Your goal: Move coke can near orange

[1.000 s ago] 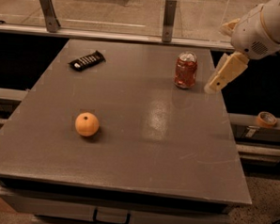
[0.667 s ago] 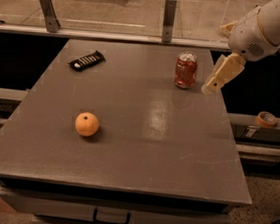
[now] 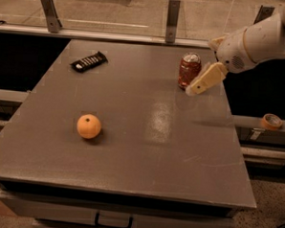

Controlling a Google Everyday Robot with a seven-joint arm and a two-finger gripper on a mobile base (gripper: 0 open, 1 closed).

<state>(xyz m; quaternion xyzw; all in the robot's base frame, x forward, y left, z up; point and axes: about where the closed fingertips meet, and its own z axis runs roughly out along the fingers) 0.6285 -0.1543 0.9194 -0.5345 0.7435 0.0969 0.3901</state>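
The coke can [image 3: 189, 70], red with a silver top and a dented body, stands upright near the far right of the grey table [image 3: 131, 149]. The orange [image 3: 88, 126], round with a dark stem dot, lies on the near left part of the table, far from the can. My gripper [image 3: 197, 85] reaches in from the upper right on a white arm. Its cream-coloured finger tips sit just right of the can and about level with its top.
A flat black snack bar wrapper [image 3: 89, 61] lies at the far left of the table. A metal rail with posts [image 3: 172, 17] runs behind the table. A roll of tape [image 3: 270, 120] sits on a ledge to the right, below table level.
My gripper has moved left and a little down, closer to the can's right side. The can and the orange have not moved.
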